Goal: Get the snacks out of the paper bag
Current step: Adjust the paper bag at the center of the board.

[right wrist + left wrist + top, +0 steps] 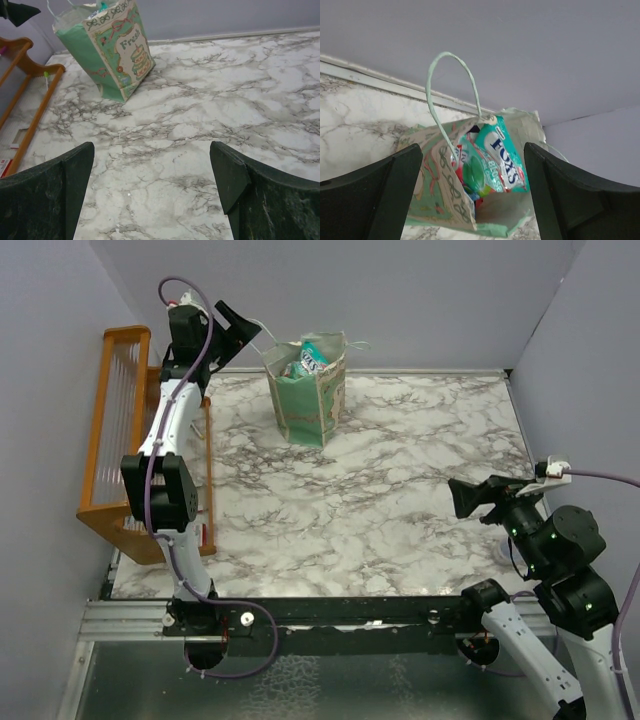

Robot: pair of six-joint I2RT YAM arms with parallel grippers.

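The mint-green paper bag (312,400) stands upright at the back of the marble table, mouth open, with its string handles up. Snacks show in its mouth: a teal packet (503,159) and a green packet (474,174), with red and yellow ones under them. The teal packet also shows in the top view (309,362). My left gripper (243,326) is open and empty, raised just left of the bag's mouth, with the bag's opening framed between its fingers (472,150). My right gripper (468,498) is open and empty, high over the table's right side, far from the bag (116,47).
An orange wooden rack (122,430) stands along the left edge of the table, beside the left arm, and shows in the right wrist view (31,95). Grey walls close the back and both sides. Marble tabletop (400,470) spreads between the bag and the right gripper.
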